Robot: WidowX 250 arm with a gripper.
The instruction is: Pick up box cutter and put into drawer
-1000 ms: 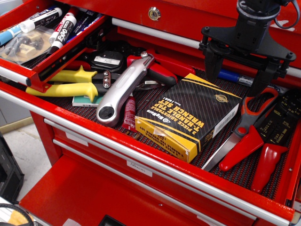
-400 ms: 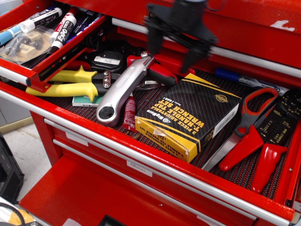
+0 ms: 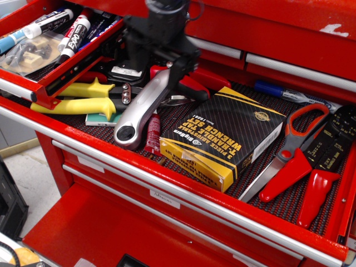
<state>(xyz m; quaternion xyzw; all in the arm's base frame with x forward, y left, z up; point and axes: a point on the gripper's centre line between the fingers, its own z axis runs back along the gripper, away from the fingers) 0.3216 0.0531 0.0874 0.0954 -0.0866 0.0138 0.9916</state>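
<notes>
We see the black gripper (image 3: 151,69), fingers apart, straddling the far end of the curved silver-grey metal box cutter (image 3: 142,108). That cutter lies on yellow-handled snips (image 3: 83,98), just left of the black-and-yellow wrench-set box (image 3: 225,136). The small shallow red drawer (image 3: 55,69) sits open, further left of that box.

The box cutter (image 3: 143,108) lies hemmed in: the wrench-set box (image 3: 222,136) sits just beside it on the right, the yellow-handled snips (image 3: 83,99) on the left, red handles (image 3: 192,84) under its upper end. The claw (image 3: 153,67) hangs over that upper end. The small drawer (image 3: 50,78) holds markers (image 3: 75,30) and a plastic bag (image 3: 28,53), leaving little bare floor.
</notes>
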